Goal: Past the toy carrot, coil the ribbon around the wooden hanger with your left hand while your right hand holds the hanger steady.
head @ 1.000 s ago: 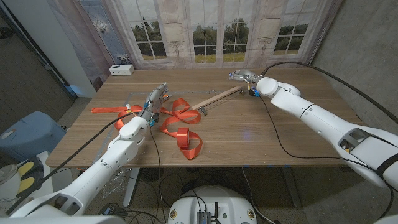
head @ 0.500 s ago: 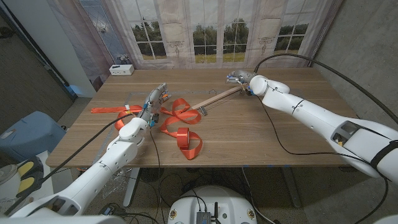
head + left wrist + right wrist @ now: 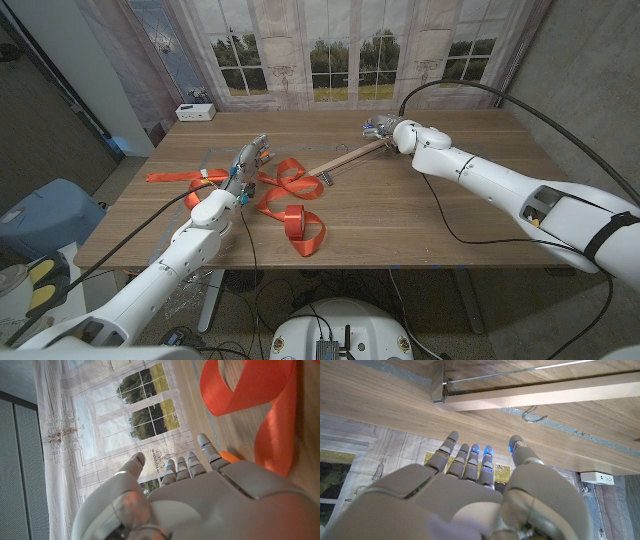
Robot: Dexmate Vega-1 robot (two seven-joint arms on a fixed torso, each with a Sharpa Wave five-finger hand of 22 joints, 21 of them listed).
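Wood, satin cloth, plastic, metal

The table (image 3: 400,220) is matt brown wood grain; the hanger (image 3: 535,392) pale smooth wood with a thin metal hook (image 3: 534,416). The orange ribbon (image 3: 260,395) looks satiny cloth. Both hands (image 3: 465,495) (image 3: 200,495) are smooth grey plastic.

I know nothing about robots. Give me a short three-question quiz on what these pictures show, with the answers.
1. True or false: the right hand already grips the wooden hanger.
2. What colour is the ribbon? A green, B orange, C blue.
3. Fill in: the left hand has its fingers ____ and holds nothing.

Key:
1. False; its fingers reach toward the hanger's far end but are not closed on it.
2. B.
3. Apart.
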